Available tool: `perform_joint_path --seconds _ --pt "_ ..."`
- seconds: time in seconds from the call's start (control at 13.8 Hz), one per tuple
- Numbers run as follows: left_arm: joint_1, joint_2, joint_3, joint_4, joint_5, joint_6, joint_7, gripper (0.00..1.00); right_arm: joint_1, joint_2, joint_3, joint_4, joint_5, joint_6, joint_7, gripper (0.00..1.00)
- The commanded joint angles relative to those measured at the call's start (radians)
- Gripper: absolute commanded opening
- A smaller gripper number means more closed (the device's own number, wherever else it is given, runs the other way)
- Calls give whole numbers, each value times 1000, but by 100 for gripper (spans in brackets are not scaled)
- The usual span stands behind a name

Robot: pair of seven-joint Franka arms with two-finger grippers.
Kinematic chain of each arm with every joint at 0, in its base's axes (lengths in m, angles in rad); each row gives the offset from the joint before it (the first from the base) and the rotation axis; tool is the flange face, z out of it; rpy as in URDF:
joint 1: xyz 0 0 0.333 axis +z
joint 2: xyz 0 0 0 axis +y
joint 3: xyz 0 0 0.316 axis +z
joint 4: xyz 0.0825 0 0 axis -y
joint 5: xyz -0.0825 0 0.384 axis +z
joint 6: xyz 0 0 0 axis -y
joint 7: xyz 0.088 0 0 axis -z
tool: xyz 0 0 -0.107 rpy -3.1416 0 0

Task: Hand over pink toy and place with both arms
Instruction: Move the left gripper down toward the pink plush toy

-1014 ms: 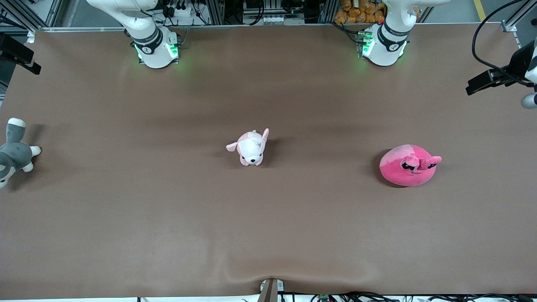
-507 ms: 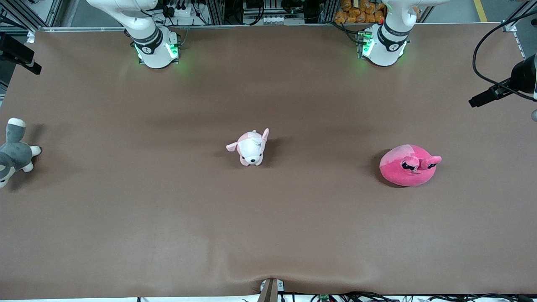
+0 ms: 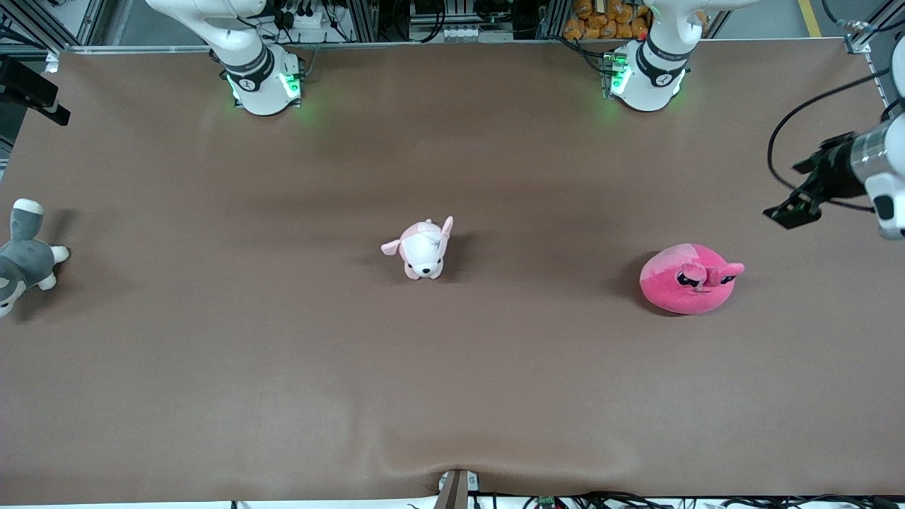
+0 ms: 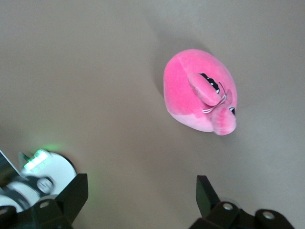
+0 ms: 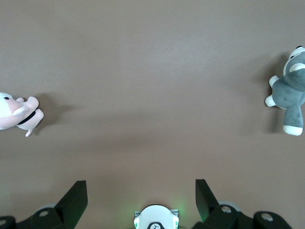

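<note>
Left hand (image 3: 792,212), wide open and empty, hangs at the frame's right edge above the toy (image 3: 687,278); right hand (image 5: 140,202) open, empty, waiting.

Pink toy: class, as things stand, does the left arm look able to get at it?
Probably yes: the left gripper, fingers open, hangs over bare table beside the pink toy, and nothing stands between them.

A small pale pink-and-white puppy plush (image 3: 423,250) sits near the middle of the brown table (image 3: 283,367) — upright, its white muzzle turned toward the front camera. A grey-and-white husky plush (image 3: 23,257) lies at the right arm's end of the table, at its very edge — well apart from the puppy.
</note>
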Motion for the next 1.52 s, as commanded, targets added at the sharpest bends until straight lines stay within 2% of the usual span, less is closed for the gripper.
perform_joint_path --seconds 0.0,0.22,0.36,0.51,0.72,1.01,1.45 --pt "7 45 3 10 -99 7 -200 100 -16 -6 14 2 -9 -7 -2 100" --pt "9 85 3 11 -109 36 -429 100 -16 -6 14 2 -9 -7 -2 100" --pt "30 116 3 11 -110 65 -500 100 -16 -6 14 2 -9 -7 -2 100" --pt "51 142 2 7 -162 119 -498 100 -16 -6 13 2 -9 -7 -2 100" --pt "79 168 3 -3 -167 151 -494 100 -16 -3 13 3 -5 -7 -2 100" --pt "119 177 2 -99 -172 287 -483 100 -16 -3 13 3 -5 -5 -2 100" --pt "116 257 0 -105 -201 387 -482 100 -7 -1 14 5 -1 -4 -4 100"
